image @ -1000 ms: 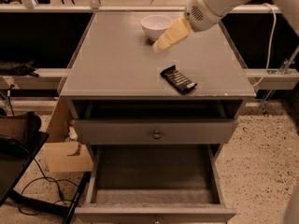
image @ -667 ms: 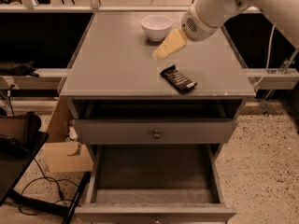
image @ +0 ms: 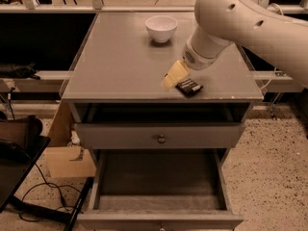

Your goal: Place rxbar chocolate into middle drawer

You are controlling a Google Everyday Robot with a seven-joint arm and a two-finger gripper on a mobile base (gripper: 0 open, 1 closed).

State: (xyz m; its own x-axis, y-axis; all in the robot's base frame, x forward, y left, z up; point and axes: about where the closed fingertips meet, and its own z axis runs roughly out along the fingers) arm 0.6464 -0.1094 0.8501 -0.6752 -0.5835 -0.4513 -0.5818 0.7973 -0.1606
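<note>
The rxbar chocolate (image: 189, 87) is a small black bar lying on the grey cabinet top near the front edge, right of centre; its upper end is partly hidden by the arm. My gripper (image: 173, 75), with its pale yellow tip, is low over the top, just left of the bar and close to or touching it. The middle drawer (image: 159, 203) is pulled out wide below; its grey tray shows nothing inside. The top drawer (image: 160, 137) above it is partly open.
A white bowl (image: 161, 28) stands at the back centre of the cabinet top (image: 115, 66). My large white arm (image: 240, 23) crosses the top's right side. A cardboard box (image: 70, 160), cables and a dark chair lie on the floor to the left.
My arm has swung forward and down from beside the white bowl, and the gripper now sits next to the bar's left side. The bar and bowl have not moved.
</note>
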